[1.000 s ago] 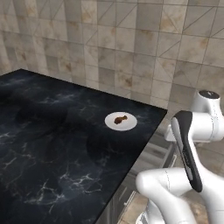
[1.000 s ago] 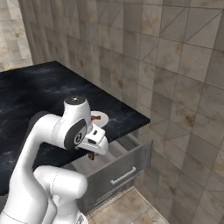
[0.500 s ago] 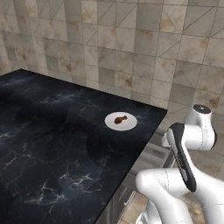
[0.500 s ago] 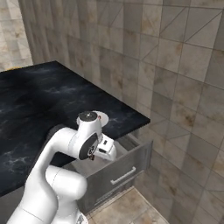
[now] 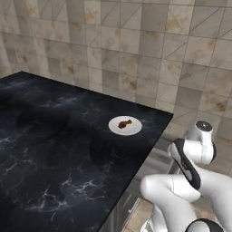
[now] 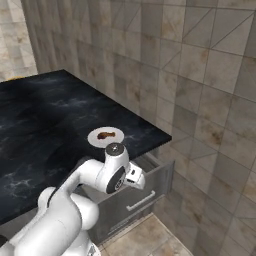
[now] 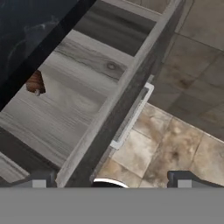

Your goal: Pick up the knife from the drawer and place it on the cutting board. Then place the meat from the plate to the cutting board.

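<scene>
Black marble worktop (image 5: pixel 54 149) carries the plate (image 5: pixel 125 125) with the meat (image 5: pixel 123 123), while the fingers (image 7: pixel 109 179), spread wide, hang over the open drawer (image 7: pixel 65 100) (knife mostly hidden), so reaching inside comes next.

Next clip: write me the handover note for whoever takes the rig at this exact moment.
Gripper: open, empty, above the front edge of the pulled-out grey wood-grain drawer.
A brown handle-like end pokes out from under the black marble counter inside the drawer; can't confirm it is the knife.
Reddish-brown meat lies on the small round white plate.
Done: drawer open. Left: both placements.
</scene>
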